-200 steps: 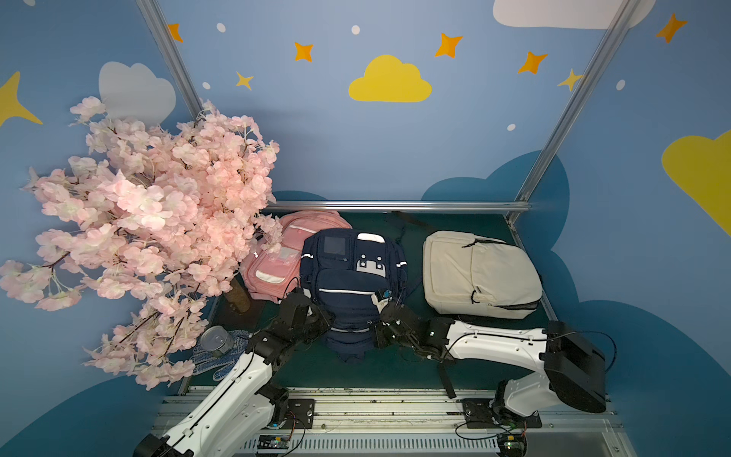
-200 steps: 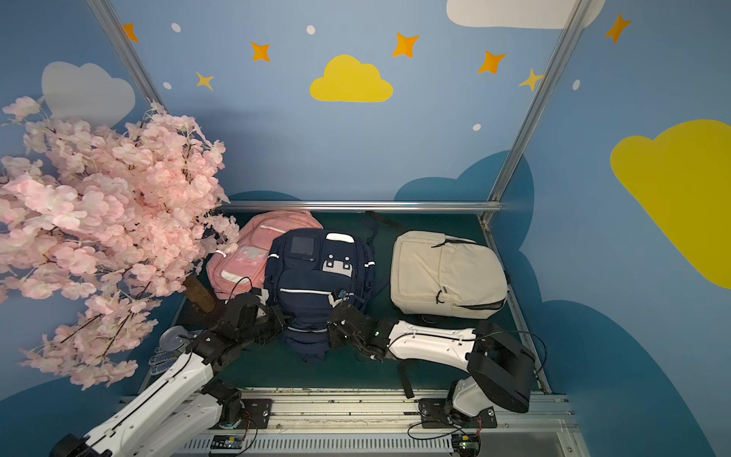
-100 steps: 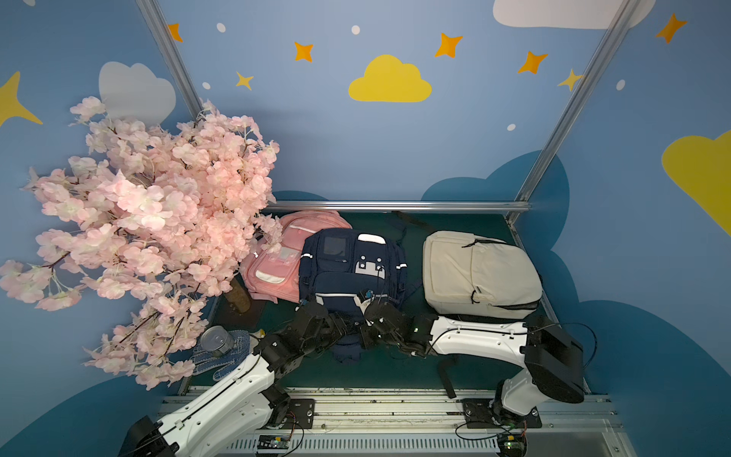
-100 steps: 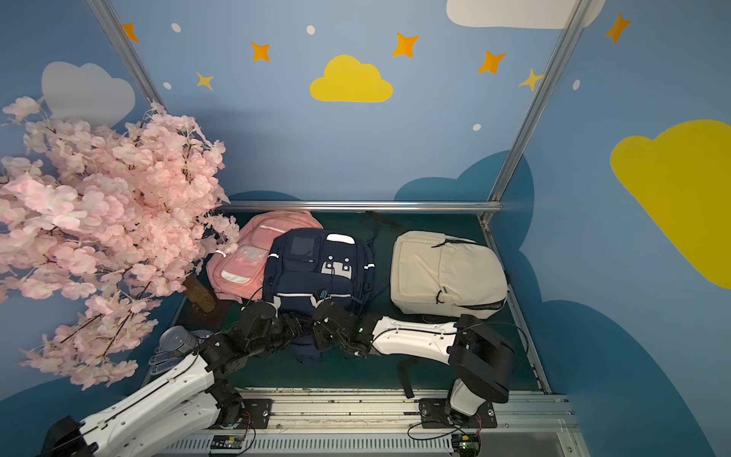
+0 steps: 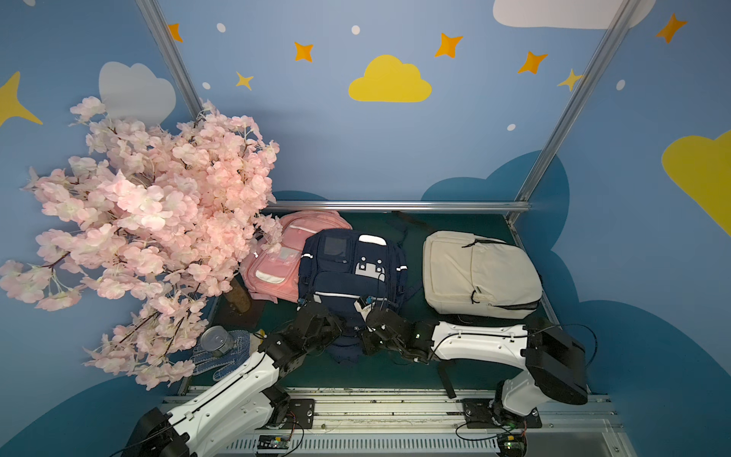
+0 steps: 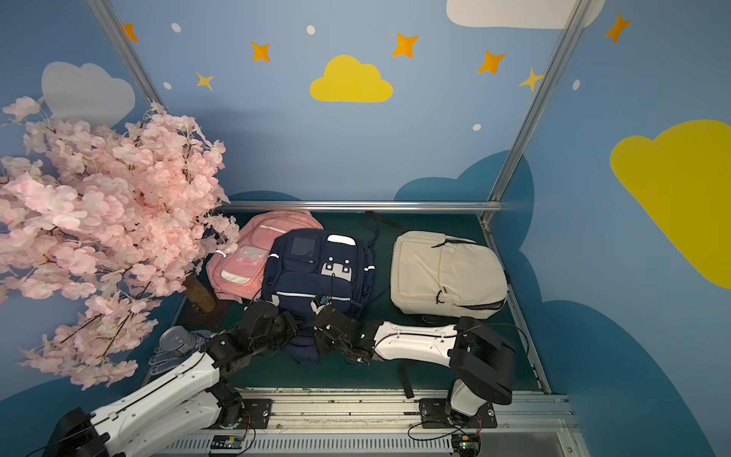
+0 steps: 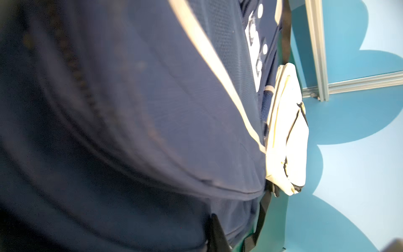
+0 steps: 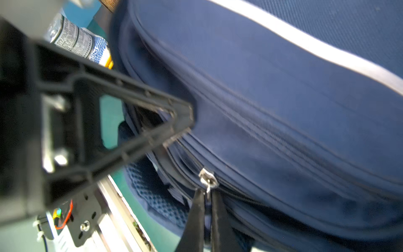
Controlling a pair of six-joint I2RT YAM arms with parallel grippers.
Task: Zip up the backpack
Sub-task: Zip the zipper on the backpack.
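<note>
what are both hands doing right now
left hand: cannot tell, tip against the navy backpack
right hand: closed on the zipper pull

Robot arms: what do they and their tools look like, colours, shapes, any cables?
The left arm and right arm have white moulded shells with bulky black joint housings and black wrists. A thin black cable loops past the right arm's elbow. The left tool is a black ribbed triangular frame; the right tool ends in two slim black tapered fingers.
</note>
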